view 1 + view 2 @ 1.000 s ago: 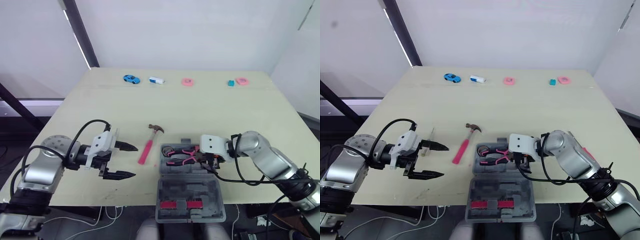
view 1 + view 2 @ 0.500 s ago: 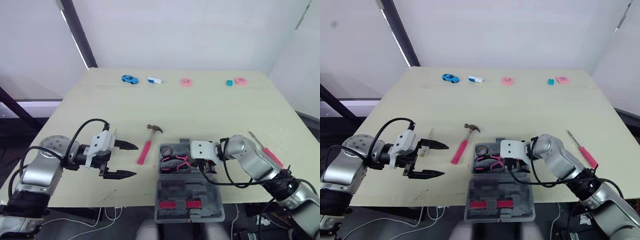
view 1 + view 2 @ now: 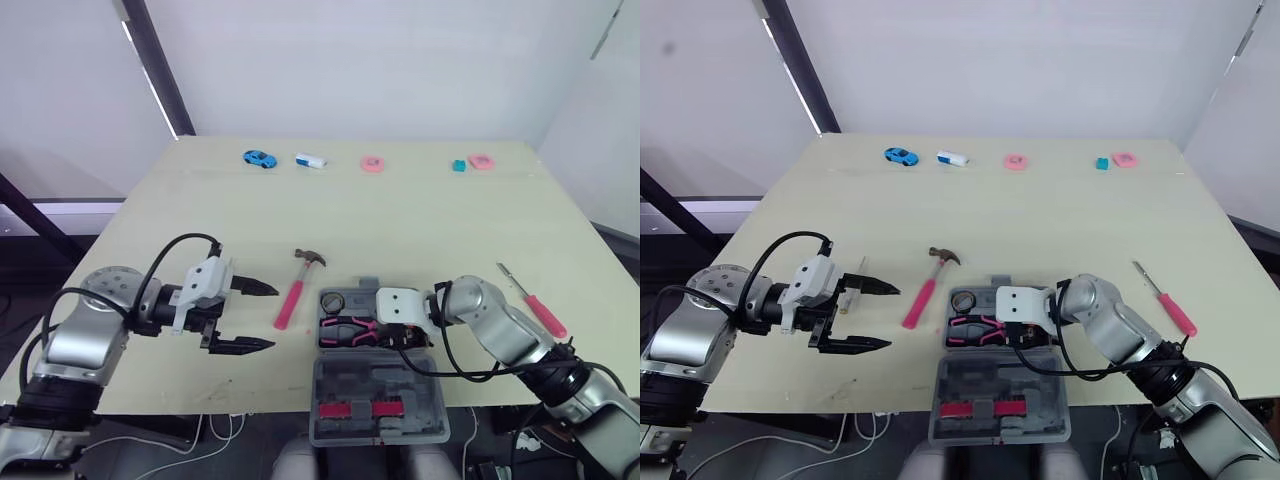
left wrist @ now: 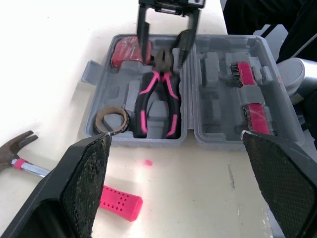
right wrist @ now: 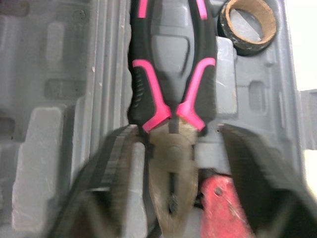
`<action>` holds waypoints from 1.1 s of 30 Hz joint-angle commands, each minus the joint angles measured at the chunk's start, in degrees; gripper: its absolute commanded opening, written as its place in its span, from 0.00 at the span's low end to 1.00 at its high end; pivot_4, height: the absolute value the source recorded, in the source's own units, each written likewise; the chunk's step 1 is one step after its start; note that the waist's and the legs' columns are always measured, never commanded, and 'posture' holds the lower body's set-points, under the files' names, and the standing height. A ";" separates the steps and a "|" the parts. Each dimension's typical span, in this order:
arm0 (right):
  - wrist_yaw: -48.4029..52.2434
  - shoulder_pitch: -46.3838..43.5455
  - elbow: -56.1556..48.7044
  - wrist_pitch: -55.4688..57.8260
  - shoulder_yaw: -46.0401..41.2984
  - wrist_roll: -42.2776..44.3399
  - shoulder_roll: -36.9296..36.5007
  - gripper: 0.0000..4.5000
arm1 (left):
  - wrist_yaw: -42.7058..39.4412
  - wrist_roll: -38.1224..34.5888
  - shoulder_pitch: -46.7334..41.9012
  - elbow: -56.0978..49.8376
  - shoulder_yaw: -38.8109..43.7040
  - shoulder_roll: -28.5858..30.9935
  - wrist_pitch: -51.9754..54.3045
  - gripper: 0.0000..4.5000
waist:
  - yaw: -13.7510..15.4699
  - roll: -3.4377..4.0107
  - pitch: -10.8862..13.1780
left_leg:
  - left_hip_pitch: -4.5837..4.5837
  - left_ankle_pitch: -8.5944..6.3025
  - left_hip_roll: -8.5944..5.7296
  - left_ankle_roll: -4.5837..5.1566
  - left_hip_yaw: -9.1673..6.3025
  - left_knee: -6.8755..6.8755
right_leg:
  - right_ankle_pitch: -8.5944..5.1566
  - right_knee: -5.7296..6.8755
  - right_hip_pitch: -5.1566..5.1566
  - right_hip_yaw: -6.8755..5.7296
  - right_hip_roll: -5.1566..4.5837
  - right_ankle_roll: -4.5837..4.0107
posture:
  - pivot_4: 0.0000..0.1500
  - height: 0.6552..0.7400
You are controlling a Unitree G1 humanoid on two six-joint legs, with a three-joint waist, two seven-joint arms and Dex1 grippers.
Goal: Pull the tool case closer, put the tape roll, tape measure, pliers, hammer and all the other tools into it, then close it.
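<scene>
The grey tool case [image 3: 380, 382] lies open at the near edge of the table [image 3: 400, 225], its lid folded toward the robot. In its tray the pink-and-black pliers [image 4: 157, 94] lie in their slot, with the tape roll [image 4: 112, 120] at their handle end and the red tape measure [image 4: 126, 51] beside their head. The right gripper [image 4: 163, 57] hangs over the pliers' head, its fingers apart and straddling it without clamping. The hammer [image 3: 291, 300] lies on the table at the case's 10 o'clock, and the screwdriver [image 3: 540, 312] at its 3 o'clock. The left gripper [image 3: 272, 318] hovers at the case's 9 o'clock, near the hammer's handle, spread wide.
</scene>
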 commanded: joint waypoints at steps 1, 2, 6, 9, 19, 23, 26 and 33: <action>0.14 0.52 -1.86 -0.51 -3.48 1.91 -0.36 0.88 | 0.22 -0.66 -0.98 -1.65 0.59 0.13 -0.27 1.00 | 0.06 0.00 0.00 | 0.00 0.00 0.00 0.00 0.00 0.00 | 0.00 0.00 0.00 0.00 0.00 0.00 | 1.00 0.99; -0.03 0.82 -1.77 -0.39 -4.29 2.65 -0.11 0.88 | 0.27 -0.63 -0.97 -1.60 0.51 0.08 -0.34 1.00 | 0.05 0.00 0.00 | 0.00 0.00 0.00 0.00 0.00 0.00 | 0.00 0.00 0.01 0.00 0.00 0.00 | 1.00 0.99; -1.36 2.10 -0.71 -0.44 -8.70 7.55 3.16 0.88 | 0.42 -0.66 -0.96 -1.52 0.36 -0.04 -0.42 1.00 | 0.03 0.00 0.00 | 0.00 0.00 0.00 0.00 -0.01 0.00 | 0.00 0.01 0.00 -0.01 0.00 0.00 | 1.00 0.99; -1.73 3.12 1.45 -2.86 -10.91 10.12 5.43 0.70 | 0.49 -0.72 -0.91 -1.56 0.26 -0.15 -0.48 1.00 | -0.10 0.00 0.00 | 0.00 0.00 0.00 0.00 0.00 0.00 | 0.01 0.01 0.00 0.00 0.01 0.02 | 1.00 0.99; -1.99 4.54 10.24 -11.58 -11.30 10.64 7.62 0.02 | 0.60 -0.85 -0.45 -1.92 0.50 -0.38 -0.60 1.00 | -0.03 0.00 0.00 | 0.01 0.00 0.00 0.00 -0.01 0.00 | 0.02 0.01 0.01 0.01 0.01 0.03 | 1.00 0.99; -2.89 4.64 15.88 -13.75 -10.44 9.41 8.64 0.02 | 0.59 -0.83 -0.40 -1.62 0.65 -0.37 -0.76 1.00 | -0.04 0.00 0.00 | 0.01 0.00 0.00 0.00 -0.01 0.00 | 0.02 0.00 0.01 0.01 0.01 0.02 | 1.00 0.99; -3.21 4.67 20.25 -13.44 -9.02 7.81 9.42 0.02 | 0.68 -0.88 -0.35 -1.60 0.70 -0.43 -0.72 1.00 | -0.06 0.00 0.00 | 0.06 0.00 0.00 0.00 0.01 0.00 | 0.02 0.01 0.04 0.03 0.01 0.02 | 1.00 0.99; -2.17 4.06 27.58 -10.22 -3.25 1.31 8.23 0.02 | 0.81 -1.29 0.52 -2.08 1.05 -0.45 -0.52 1.00 | -0.18 0.00 -0.17 | 0.46 0.01 0.02 0.00 0.05 -0.01 | 0.00 0.07 0.34 0.09 0.02 0.00 | 1.00 0.99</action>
